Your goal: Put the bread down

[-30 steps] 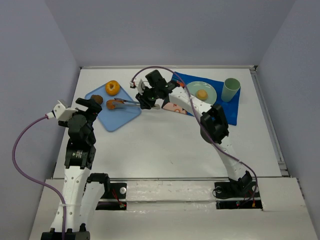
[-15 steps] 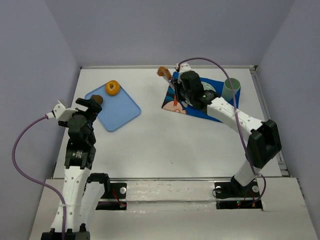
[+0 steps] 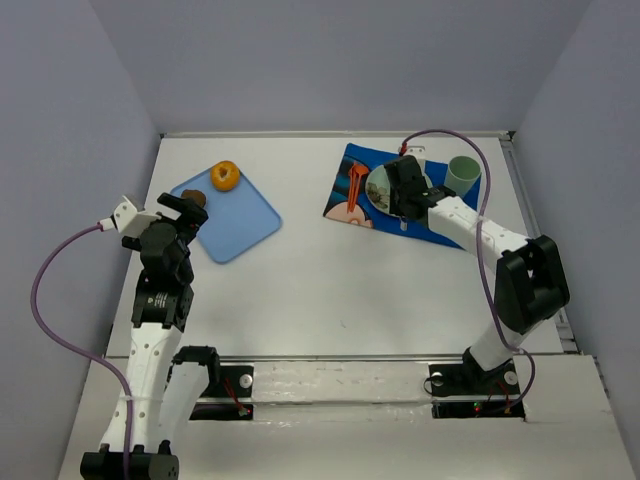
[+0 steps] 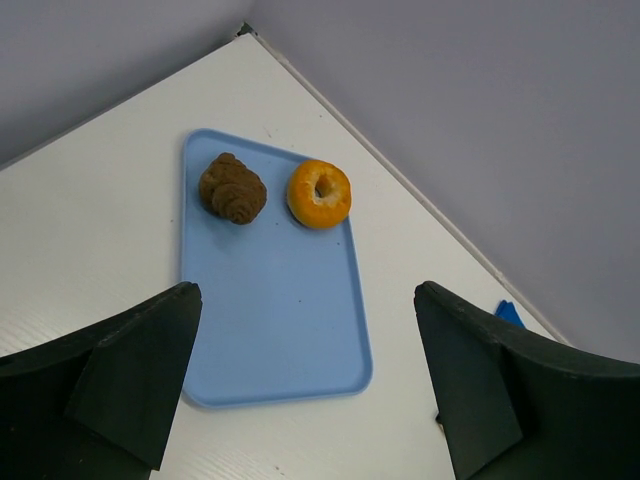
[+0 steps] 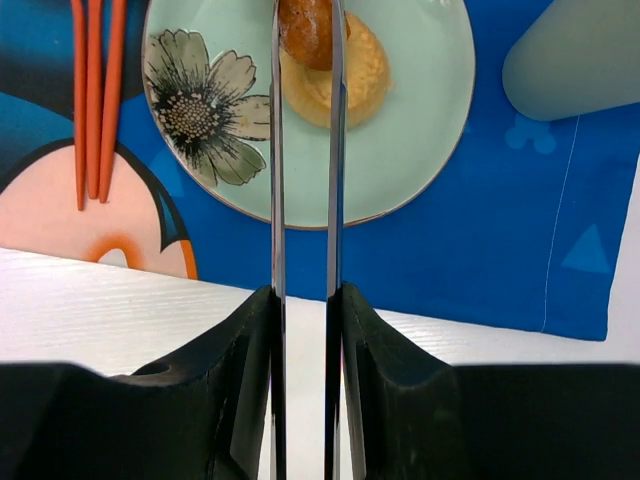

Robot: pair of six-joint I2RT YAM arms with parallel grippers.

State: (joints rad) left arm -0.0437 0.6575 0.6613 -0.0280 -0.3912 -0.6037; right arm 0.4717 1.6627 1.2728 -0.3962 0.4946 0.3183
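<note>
Right wrist view: you see the right gripper [image 5: 306, 15] holding a pair of long, thin metal tongs that pinch a small brown bread roll [image 5: 305, 38] between the tips. The roll hangs over a pale yellow round bun [image 5: 350, 85] on the pale green flower-printed plate [image 5: 420, 140]. You cannot tell whether roll and bun touch. The plate lies on a blue cartoon-printed placemat [image 5: 520, 240]. Three orange utensils lie on the mat just left of the plate. A pale green cup [image 5: 575, 55] stands at the plate's upper right. The mat's near edge meets the white table [image 5: 100, 290].

In the left wrist view, the left gripper [image 4: 308, 300] holds nothing; its dark jaws stand wide apart above a light blue rectangular tray [image 4: 250, 350]. At the tray's far end, a dark brown spiral pastry [image 4: 232, 188] and an orange ring-shaped bagel [image 4: 319, 194] lie just beside each other.

In the top external view, the two grippers are well apart, tray at left and placemat at right.
</note>
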